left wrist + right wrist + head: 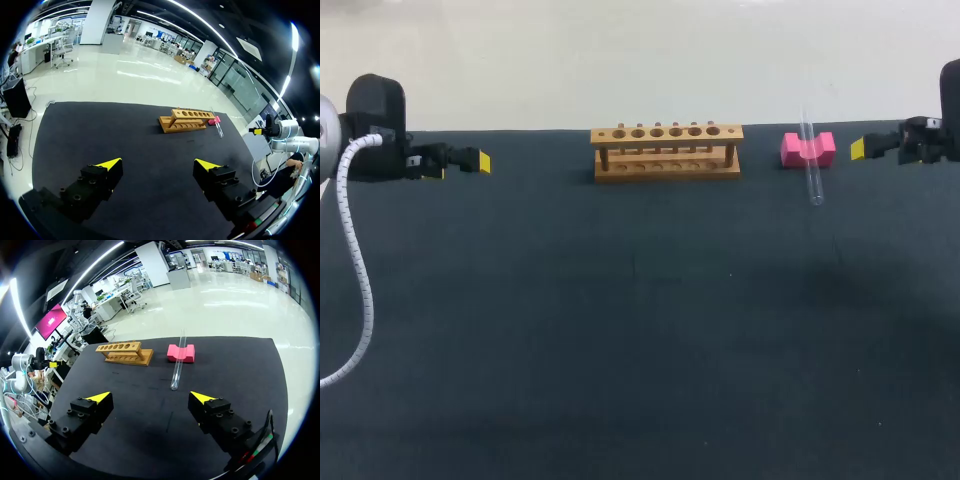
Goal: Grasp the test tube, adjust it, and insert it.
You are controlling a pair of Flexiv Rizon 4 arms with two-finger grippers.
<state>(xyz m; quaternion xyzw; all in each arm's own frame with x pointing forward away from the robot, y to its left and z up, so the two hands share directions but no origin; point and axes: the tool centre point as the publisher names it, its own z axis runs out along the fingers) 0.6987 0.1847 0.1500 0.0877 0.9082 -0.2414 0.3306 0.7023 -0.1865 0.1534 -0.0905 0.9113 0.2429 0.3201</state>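
Note:
A clear glass test tube (811, 160) lies tilted across a pink block (807, 149) at the back right of the table, its lower end resting on the black mat. A wooden rack (667, 151) with several holes stands at the back middle. My left gripper (480, 162) hovers open at the far left, well away from both. My right gripper (860, 149) stands open at the far right, just right of the pink block. From the right wrist the test tube (178, 360) and pink block (180, 353) lie ahead of the open fingers, with the rack (124, 352) beside them. The left wrist view shows the rack (185, 120) far ahead.
A black mat (640, 330) covers the table. A white cable (358, 270) hangs from my left arm over the table's left side.

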